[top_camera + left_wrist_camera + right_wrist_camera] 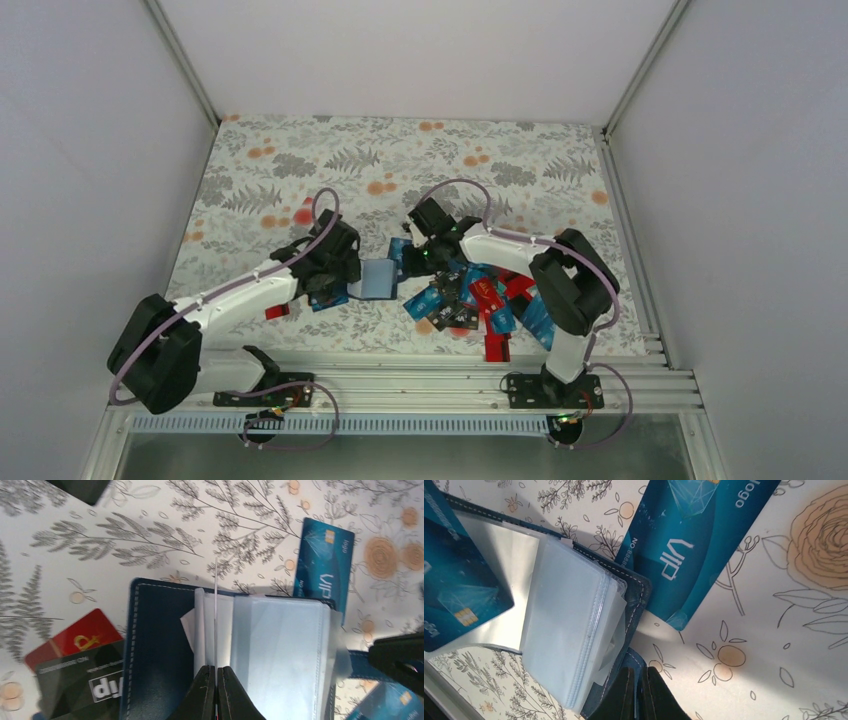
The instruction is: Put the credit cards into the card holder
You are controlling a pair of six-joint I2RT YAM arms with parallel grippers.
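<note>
Left fingers (200, 700) pinched shut on a blue card over the open card holder (155, 645). Right fingers (659, 695) clamped on its navy cover.

The whole table (300, 170) is taken from high above and behind its near edge, facing down and forward. Both wrist views are taken very close over the table's middle, facing down. The card holder (378, 278) is shared by all three; the teal VIP card (325, 560) by both wrist views.
</note>
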